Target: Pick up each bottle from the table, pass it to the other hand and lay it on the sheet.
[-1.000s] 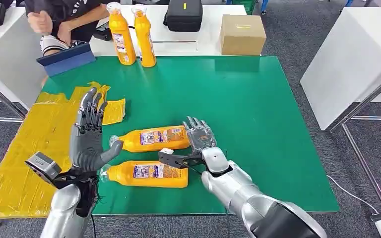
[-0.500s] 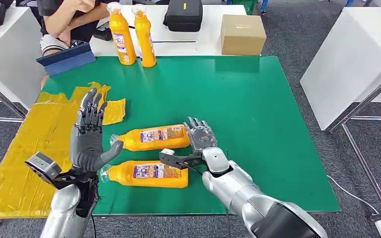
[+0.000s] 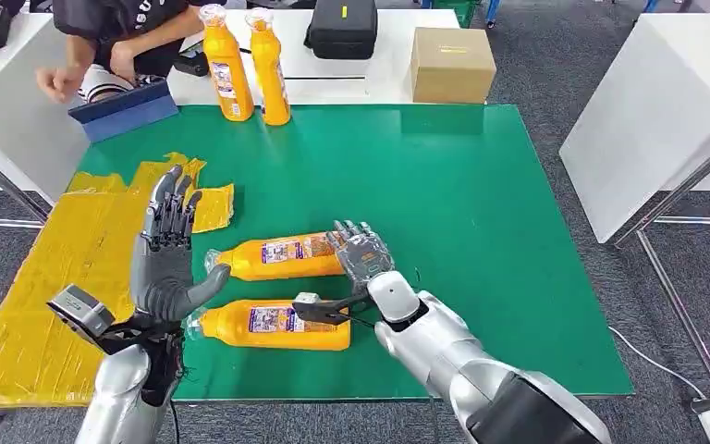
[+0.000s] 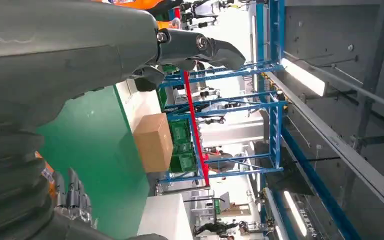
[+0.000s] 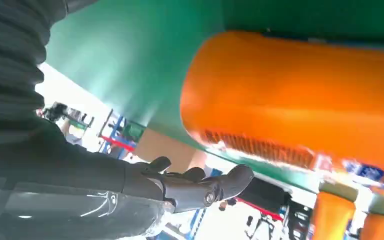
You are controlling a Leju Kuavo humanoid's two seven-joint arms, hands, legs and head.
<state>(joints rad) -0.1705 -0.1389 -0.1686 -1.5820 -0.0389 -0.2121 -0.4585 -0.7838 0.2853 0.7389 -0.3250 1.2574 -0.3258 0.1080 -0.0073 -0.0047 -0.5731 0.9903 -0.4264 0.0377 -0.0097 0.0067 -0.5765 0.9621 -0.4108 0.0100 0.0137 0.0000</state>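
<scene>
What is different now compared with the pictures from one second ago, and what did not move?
The right hand has slid toward the robot's left, closing in on the base of the far lying bottle; it does not clearly grip it yet. The person at the far table has stretched an arm out. The left hand remains raised and open, and the near lying bottle and the yellow sheet are unchanged.

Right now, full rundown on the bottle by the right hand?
The farther lying bottle is orange plastic with a printed label and clear cap. It lies on its side on the green mat, cap toward the yellow sheet. The right hand sits open at its base end; whether they touch is unclear. It is not lifted.
</scene>
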